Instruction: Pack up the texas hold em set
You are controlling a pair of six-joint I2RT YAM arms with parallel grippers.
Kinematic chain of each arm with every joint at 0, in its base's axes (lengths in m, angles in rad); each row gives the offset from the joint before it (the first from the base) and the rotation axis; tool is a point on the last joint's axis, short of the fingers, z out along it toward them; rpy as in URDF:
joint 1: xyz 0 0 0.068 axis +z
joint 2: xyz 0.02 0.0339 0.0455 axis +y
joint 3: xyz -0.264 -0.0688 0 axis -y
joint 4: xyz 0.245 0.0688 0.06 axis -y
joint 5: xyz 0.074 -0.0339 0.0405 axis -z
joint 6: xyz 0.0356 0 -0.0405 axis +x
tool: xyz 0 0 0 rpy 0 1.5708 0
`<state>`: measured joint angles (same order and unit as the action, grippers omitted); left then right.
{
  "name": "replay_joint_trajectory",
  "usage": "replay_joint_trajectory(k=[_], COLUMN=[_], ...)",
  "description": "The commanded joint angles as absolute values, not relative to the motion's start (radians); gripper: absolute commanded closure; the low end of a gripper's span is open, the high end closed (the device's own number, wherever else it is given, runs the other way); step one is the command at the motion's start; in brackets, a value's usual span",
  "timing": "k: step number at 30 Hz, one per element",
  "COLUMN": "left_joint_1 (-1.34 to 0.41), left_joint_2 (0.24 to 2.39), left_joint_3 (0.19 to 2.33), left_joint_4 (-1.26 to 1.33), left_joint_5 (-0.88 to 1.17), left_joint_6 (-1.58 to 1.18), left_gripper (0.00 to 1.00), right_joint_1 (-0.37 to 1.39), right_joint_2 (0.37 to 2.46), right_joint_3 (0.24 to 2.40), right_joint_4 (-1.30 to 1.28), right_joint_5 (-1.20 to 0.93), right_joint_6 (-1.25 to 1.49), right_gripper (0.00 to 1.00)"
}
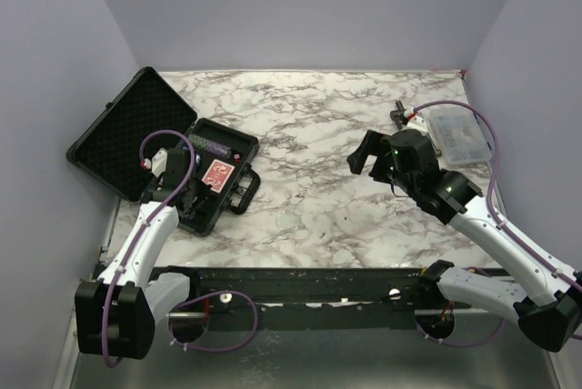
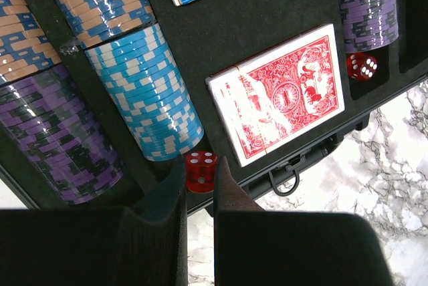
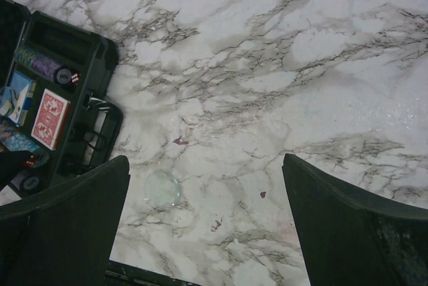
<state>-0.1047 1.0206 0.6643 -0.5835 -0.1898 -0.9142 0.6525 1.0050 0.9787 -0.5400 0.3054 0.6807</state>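
Case (image 1: 107, 134) open at left, lid back. Chips (image 2: 144, 92) and red deck (image 2: 277, 95) lie in tray. Left gripper (image 2: 199, 178) low at tray's front edge, jaws near together flanking die (image 2: 200, 164); clamped or loose, cannot tell. Second die (image 2: 362, 66) in another slot, past red deck. Step: likely stowing dice. Next: seat die, lift clear, then shut lid. Right gripper (image 3: 205, 159) spread wide, hangs over table (image 3: 267, 65).

Glossy marble-patterned white tabletop (image 3: 267, 65); matt bumpy foam inside black hard case (image 1: 123, 134); shiny translucent red plastic die (image 2: 200, 169).
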Motion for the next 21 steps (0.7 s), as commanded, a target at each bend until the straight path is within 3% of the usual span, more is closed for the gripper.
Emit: replay_joint_trajectory(k=[1,13,21], left_joint_1=[-0.098,-0.099,-0.099], left_joint_2=[1.018,0.994,0.966], left_joint_3=[0.641,0.632,0.627], left_joint_4=[-0.598,-0.592,-0.588], left_joint_5=[-0.186,-0.181,-0.194], left_joint_6=[-0.917,-0.902,-0.893], left_gripper=[0.98,0.89,0.52], right_joint_1=[0.653,0.653,0.653], right_joint_2=[1.007,1.013,1.013], right_joint_3=[0.977,0.983,0.984], right_joint_4=[-0.528,-0.523,-0.522], right_joint_5=[0.289,0.281,0.281], right_joint_6=[0.688,0.688,0.686], right_gripper=[0.0,0.0,0.0])
